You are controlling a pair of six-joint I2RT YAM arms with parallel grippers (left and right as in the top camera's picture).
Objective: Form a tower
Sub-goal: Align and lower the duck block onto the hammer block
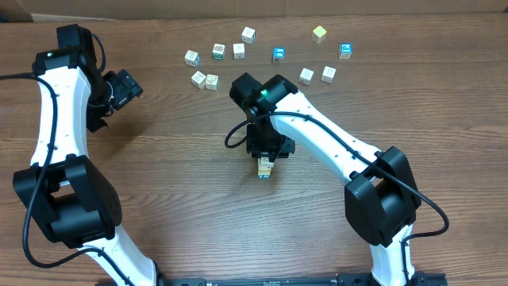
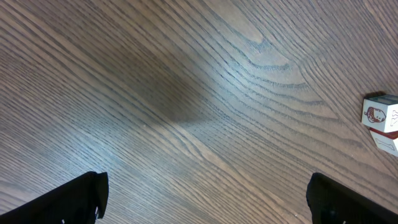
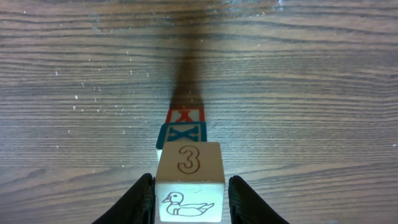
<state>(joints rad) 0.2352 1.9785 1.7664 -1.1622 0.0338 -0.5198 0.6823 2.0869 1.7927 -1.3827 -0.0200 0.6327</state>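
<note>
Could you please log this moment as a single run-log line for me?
phase: stacking | right fingers: closing on duck cube, directly above tower | tower: blue cube on red cube | left fingers: open, empty

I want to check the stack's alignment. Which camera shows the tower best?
The right wrist view: the tower fills its centre, three cubes visible, the top cube between the right gripper fingers. Overhead shows only a sliver of it under that arm. The left wrist view misses it, showing loose cubes at its edge.
</note>
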